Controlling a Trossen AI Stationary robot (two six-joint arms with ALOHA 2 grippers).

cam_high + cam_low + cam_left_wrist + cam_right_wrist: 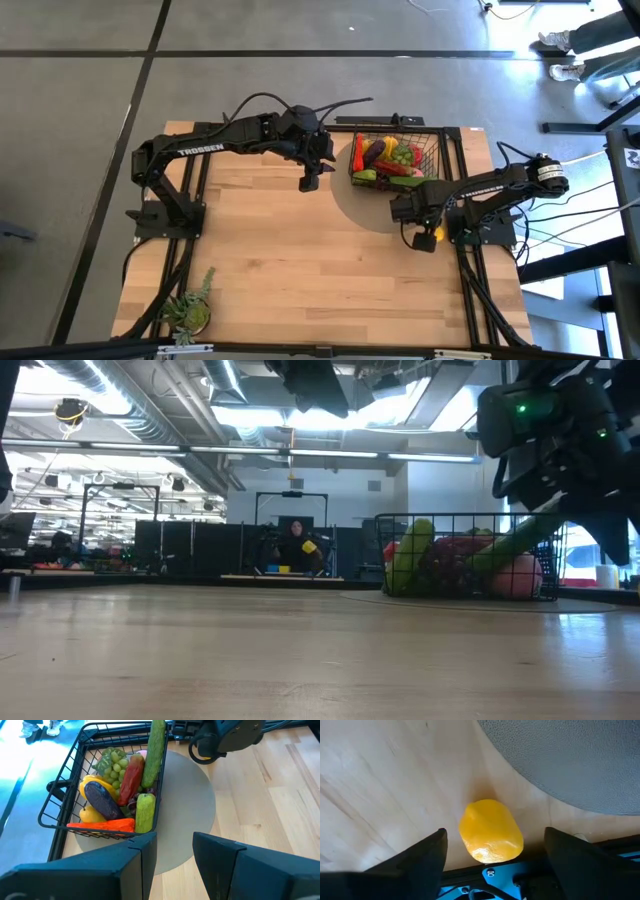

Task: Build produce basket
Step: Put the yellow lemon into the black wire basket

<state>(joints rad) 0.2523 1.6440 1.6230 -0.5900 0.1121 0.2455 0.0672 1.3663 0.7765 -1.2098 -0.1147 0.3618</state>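
Right gripper (492,855) spread wide over a yellow lemon (491,831), untouched between the fingers on the wooden table (300,260). Lemon's long axis ran crosswise between the fingers. Just beyond, a grey round mat (185,795) under the basket (65,802), filled with produce: cucumber (154,750) lengthwise, eggplant (102,800), carrot (102,825). Left gripper (175,855) hung partly parted, empty, beside the basket. "TROSSEN" read on the left arm (200,150).

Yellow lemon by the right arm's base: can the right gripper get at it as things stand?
Probably yes. The right gripper hangs right over the lemon with its fingers open wide to either side, and nothing lies between them. The lemon sits on bare table beside the grey mat, close against the arm's frame, which may crowd the grasp.
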